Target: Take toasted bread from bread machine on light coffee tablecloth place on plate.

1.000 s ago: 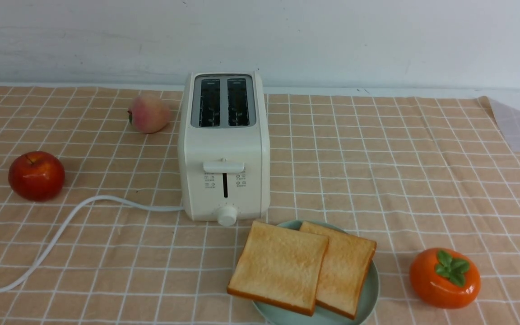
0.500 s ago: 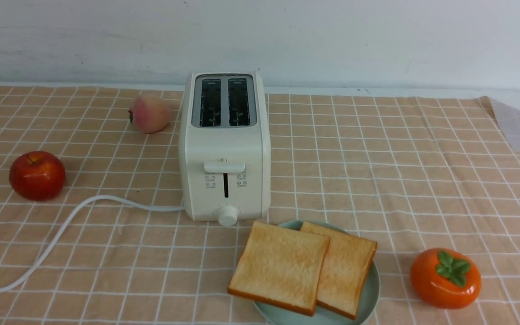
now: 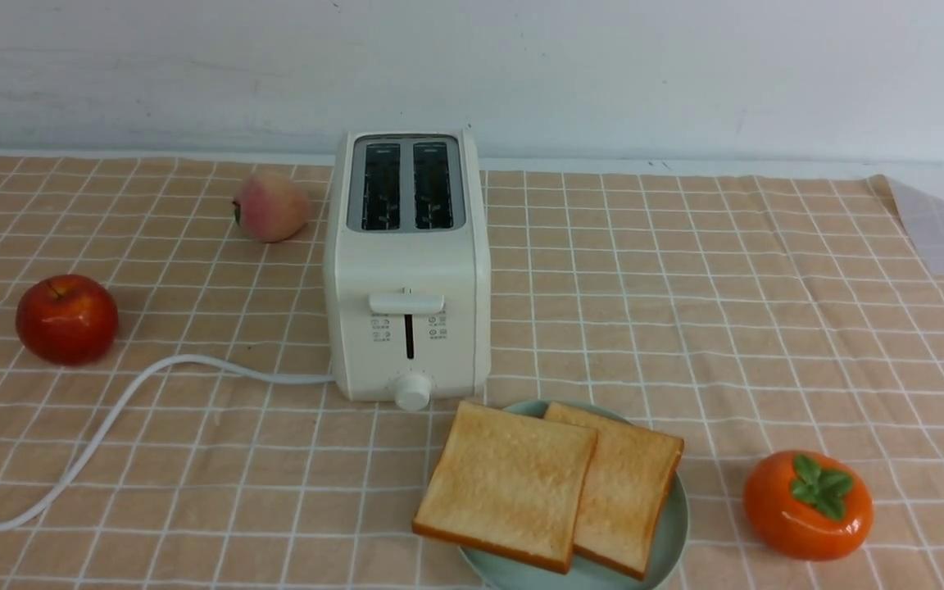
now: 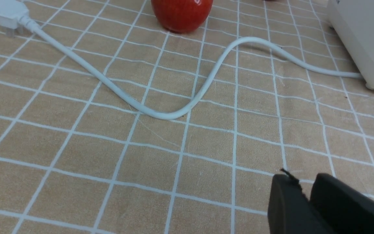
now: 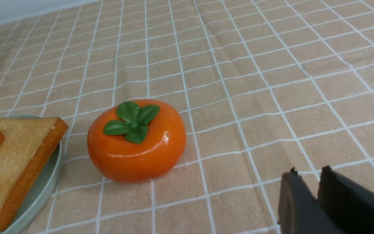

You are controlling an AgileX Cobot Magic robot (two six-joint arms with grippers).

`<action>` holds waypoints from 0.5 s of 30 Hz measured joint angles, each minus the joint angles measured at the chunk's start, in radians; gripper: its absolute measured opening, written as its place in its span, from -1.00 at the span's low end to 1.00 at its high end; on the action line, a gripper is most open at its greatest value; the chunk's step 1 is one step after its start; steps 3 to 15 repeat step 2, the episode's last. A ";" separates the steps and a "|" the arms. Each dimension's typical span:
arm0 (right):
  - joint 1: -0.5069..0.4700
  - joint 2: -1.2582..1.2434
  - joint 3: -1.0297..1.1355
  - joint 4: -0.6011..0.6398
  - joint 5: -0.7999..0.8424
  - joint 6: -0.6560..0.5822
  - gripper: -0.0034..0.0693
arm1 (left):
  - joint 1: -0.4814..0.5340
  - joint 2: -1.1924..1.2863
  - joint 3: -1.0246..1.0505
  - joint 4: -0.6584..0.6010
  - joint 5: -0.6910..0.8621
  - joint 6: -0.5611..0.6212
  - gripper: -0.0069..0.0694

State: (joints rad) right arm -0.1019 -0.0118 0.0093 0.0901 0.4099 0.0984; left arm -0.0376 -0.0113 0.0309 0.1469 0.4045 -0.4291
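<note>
Both 2 slices of toast (image 3: 550, 487) lie overlapped on the plate (image 3: 673, 524), just in front of the toaster (image 3: 406, 270), whose slots are empty. The left slice overhangs the rim, so a nudge could tip it onto the tablecloth (image 3: 685, 311). The left gripper (image 4: 307, 191) and right gripper (image 5: 308, 183) are each nearly closed, empty, over bare cloth.

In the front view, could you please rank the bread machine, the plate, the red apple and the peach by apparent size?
1. bread machine
2. plate, partly covered by toast and cut off by the frame edge
3. red apple
4. peach, though it sits farther back, so this ranking is unsure
</note>
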 joint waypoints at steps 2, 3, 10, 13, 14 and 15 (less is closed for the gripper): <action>0.000 0.000 0.000 0.000 0.000 0.000 -0.58 | 0.000 0.000 0.000 0.000 0.000 0.000 -0.52; 0.000 0.000 0.000 0.000 0.000 0.000 -0.58 | 0.000 0.000 0.000 0.000 0.000 0.000 -0.52; 0.000 0.000 0.000 0.000 0.000 0.000 -0.58 | 0.000 0.000 0.000 0.000 0.000 0.000 -0.52; 0.000 0.000 0.000 0.000 0.000 0.000 -0.58 | 0.000 0.000 0.000 0.000 0.000 0.000 -0.52; 0.000 0.000 0.000 0.000 0.000 0.000 -0.58 | 0.000 0.000 0.000 0.000 0.000 0.000 -0.52; 0.000 0.000 0.000 0.000 0.000 0.000 -0.58 | 0.000 0.000 0.000 0.000 0.000 0.000 -0.52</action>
